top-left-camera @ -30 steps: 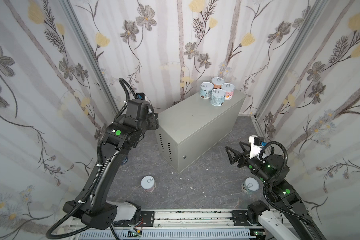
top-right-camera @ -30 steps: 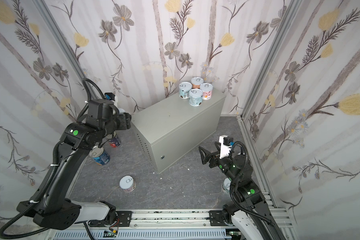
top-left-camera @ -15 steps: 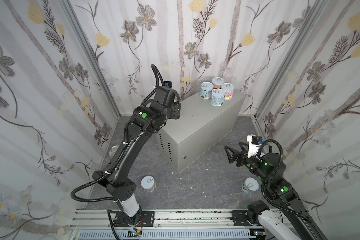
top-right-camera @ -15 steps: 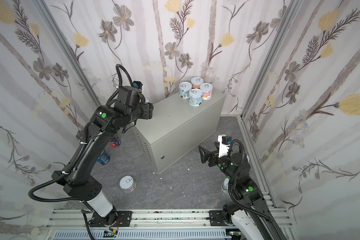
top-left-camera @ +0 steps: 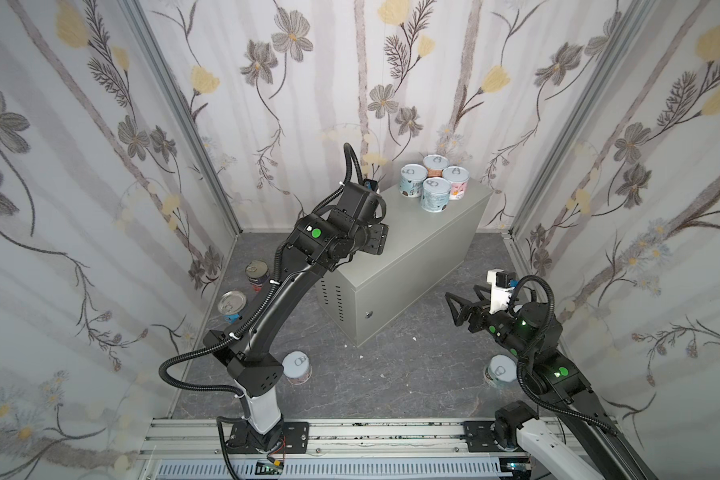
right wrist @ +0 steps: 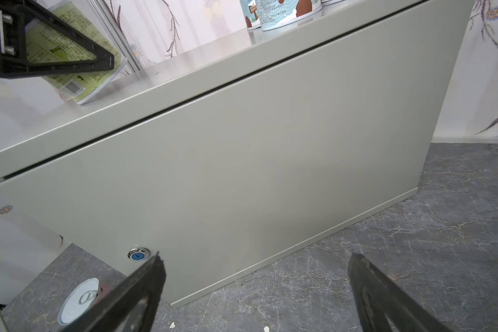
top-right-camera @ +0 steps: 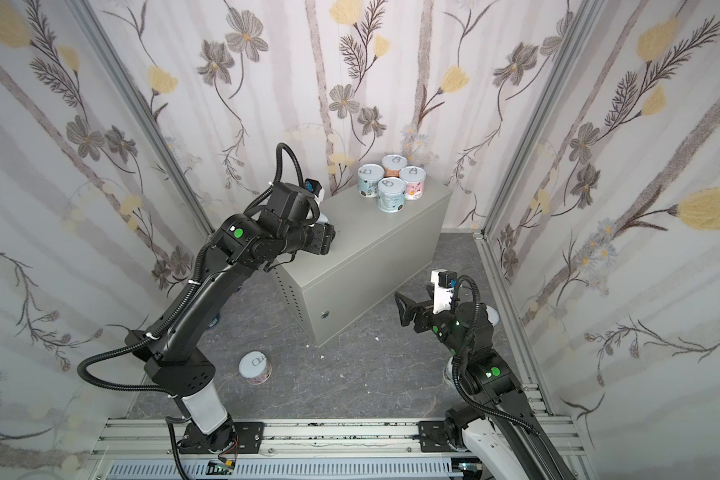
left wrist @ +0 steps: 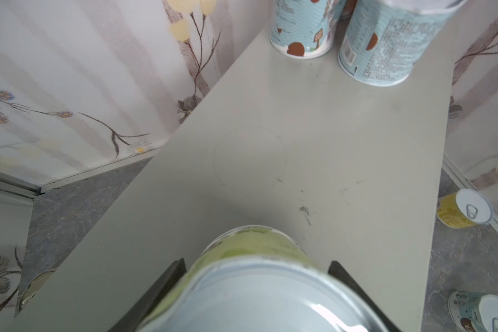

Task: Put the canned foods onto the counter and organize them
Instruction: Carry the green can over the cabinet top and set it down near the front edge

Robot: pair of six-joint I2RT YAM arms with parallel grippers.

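My left gripper (left wrist: 255,267) is shut on a green-labelled can (left wrist: 250,250) with a white lid. It holds the can tilted, low over the near left end of the counter (top-left-camera: 416,245). The right wrist view shows this can (right wrist: 69,57) between the black fingers, its lower rim close to the counter top (right wrist: 184,72). Several short cans (top-left-camera: 435,187) stand clustered at the counter's far end in both top views. My right gripper (right wrist: 255,255) is open and empty, well above the floor before the counter's long side, also seen in a top view (top-right-camera: 402,305).
On the dark floor left of the counter stand a blue can (top-left-camera: 231,305) and a navy-red can (top-left-camera: 256,272). A short can (top-left-camera: 297,368) stands by the left arm's base. Another can (top-left-camera: 500,370) is under the right arm. A yellow can (left wrist: 466,211) is by the right wall. Floral walls close in on three sides.
The left arm has swung across to the counter's near end with the can. The right arm has barely moved.
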